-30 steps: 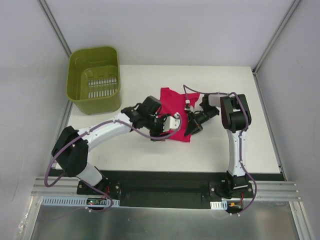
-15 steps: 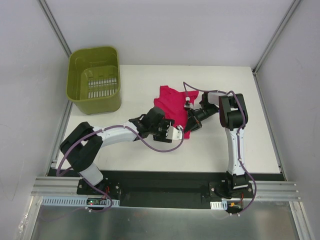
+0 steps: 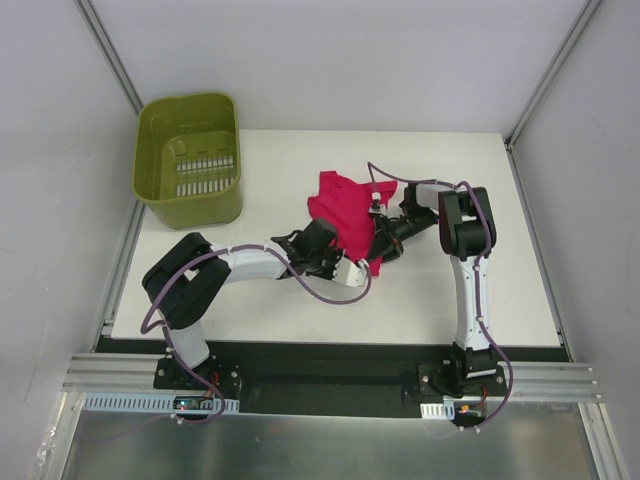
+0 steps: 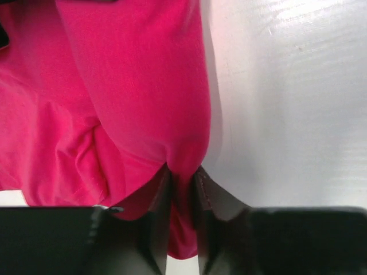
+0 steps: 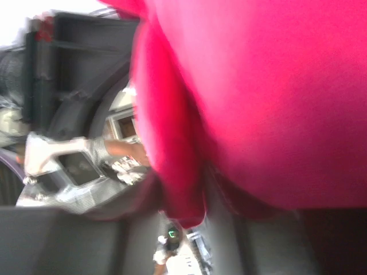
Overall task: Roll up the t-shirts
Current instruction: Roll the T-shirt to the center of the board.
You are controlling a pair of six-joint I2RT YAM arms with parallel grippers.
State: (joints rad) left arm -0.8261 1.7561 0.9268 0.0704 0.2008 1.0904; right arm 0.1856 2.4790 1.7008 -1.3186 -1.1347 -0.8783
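The magenta-red t-shirt point(image 3: 342, 212) lies bunched in the middle of the white table, its near edge lifted between both arms. My left gripper point(image 3: 345, 262) is shut on a fold of the t-shirt point(image 4: 143, 103) at its near edge; the cloth hangs pinched between the dark fingers point(image 4: 209, 197). My right gripper point(image 3: 378, 250) is opening on the t-shirt point(image 5: 258, 97) at its right near edge, with a red fold between blurred fingers point(image 5: 137, 197). The two grippers are close together.
A green plastic basket point(image 3: 189, 157) stands empty at the back left corner of the table point(image 3: 470, 290). Grey walls and metal posts close the sides and back. The left arm's body point(image 3: 250, 265) lies low across the table's left half.
My left gripper has moved toward the near edge and to the right, folding its arm lower. The right gripper has barely moved. The shirt has bunched narrower between them.
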